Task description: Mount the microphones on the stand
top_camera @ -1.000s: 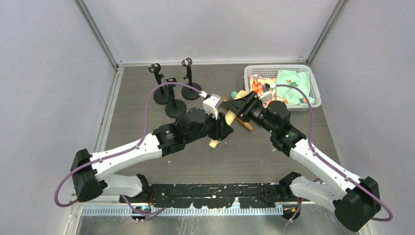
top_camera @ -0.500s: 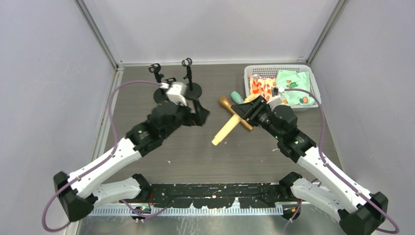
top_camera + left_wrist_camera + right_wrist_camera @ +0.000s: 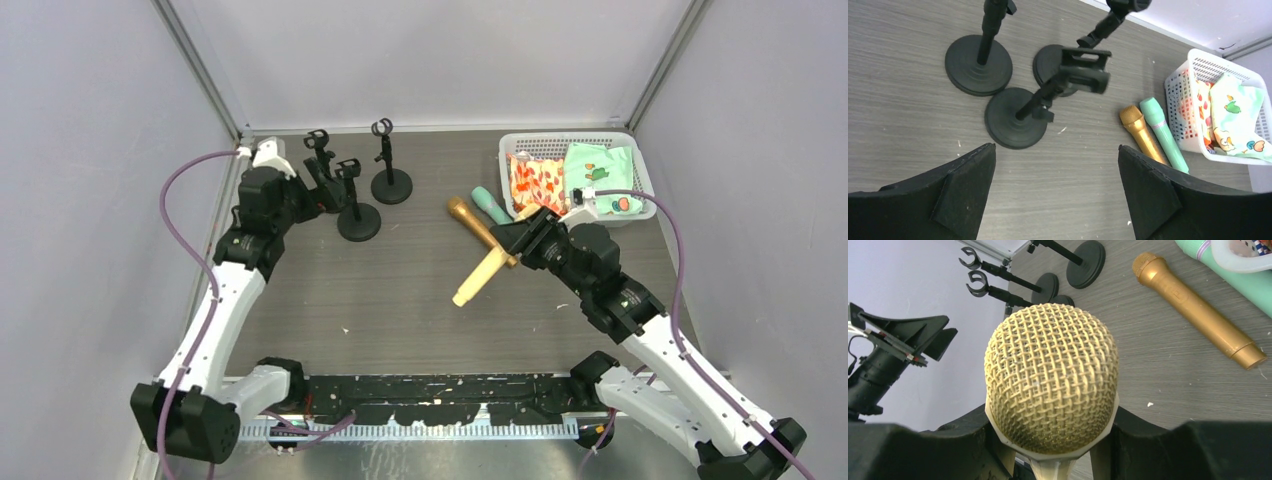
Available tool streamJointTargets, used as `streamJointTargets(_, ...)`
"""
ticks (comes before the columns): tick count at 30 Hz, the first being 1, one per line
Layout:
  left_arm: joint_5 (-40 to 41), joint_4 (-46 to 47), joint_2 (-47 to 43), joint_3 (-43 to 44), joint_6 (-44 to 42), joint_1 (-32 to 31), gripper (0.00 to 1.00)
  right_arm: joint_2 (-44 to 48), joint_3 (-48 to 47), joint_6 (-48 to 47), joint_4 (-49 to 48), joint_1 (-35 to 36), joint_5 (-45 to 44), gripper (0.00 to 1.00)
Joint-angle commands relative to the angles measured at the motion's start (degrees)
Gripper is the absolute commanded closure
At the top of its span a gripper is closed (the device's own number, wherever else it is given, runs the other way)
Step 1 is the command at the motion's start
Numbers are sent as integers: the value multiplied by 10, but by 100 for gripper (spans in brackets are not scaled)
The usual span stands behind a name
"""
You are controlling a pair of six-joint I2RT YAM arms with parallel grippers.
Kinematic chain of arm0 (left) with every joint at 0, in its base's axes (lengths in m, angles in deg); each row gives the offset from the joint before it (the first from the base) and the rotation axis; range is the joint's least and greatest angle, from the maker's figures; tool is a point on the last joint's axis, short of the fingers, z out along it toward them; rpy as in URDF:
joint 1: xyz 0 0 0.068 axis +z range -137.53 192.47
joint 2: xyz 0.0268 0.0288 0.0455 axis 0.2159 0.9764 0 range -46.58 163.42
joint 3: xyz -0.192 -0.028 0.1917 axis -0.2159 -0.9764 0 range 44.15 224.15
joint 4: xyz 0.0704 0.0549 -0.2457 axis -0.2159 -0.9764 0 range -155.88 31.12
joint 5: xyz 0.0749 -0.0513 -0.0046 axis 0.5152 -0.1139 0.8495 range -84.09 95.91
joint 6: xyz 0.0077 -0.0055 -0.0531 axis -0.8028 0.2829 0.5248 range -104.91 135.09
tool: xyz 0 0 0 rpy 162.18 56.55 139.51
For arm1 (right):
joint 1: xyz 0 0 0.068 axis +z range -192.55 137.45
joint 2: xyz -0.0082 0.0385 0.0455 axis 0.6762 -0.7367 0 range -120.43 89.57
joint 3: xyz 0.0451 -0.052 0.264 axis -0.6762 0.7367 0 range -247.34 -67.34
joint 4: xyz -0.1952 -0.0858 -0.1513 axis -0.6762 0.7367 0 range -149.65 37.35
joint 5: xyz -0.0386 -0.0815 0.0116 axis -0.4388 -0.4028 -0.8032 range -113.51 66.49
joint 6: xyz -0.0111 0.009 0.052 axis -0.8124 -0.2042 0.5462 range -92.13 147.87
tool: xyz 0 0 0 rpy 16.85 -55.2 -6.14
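My right gripper (image 3: 517, 241) is shut on the cream-yellow microphone (image 3: 482, 275) just below its mesh head (image 3: 1052, 377); the handle slants down to the left above the table. On the table behind it lie the golden-brown microphone (image 3: 470, 222) (image 3: 1198, 312) and the mint-green microphone (image 3: 490, 205) (image 3: 1163, 132), side by side. Three black stands with round bases (image 3: 358, 222) (image 3: 391, 186) (image 3: 978, 65) are grouped at the back left, their clips bare. My left gripper (image 3: 312, 188) (image 3: 1055, 150) hangs open and holding nothing over the table, beside the stands.
A white basket (image 3: 560, 140) (image 3: 1193, 60) with patterned cloth pouches sits at the back right, close to the two lying microphones. Grey walls close in the table on both sides and at the back.
My left gripper has opened, let go of the cream-yellow microphone and swung back left to the stands. The right gripper has closed on that microphone and drawn it slightly right.
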Motion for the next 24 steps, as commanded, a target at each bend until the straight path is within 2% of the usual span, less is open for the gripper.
streamJointTargets(1, -114, 98, 32, -8, -29, 49, 6, 11, -2, -11, -3, -1, 3, 91)
streamJointTargets(10, -144, 212, 98, 6, -44, 53, 5, 24, 6, -24, 20, 0, 10, 90)
streamJointTargets(17, -109, 204, 152, 42, -73, 53, 4, 32, 6, -25, 31, -1, 9, 90)
streamJointTargets(24, -121, 224, 195, 60, -80, 53, 4, 33, -8, -41, 51, 0, 11, 90)
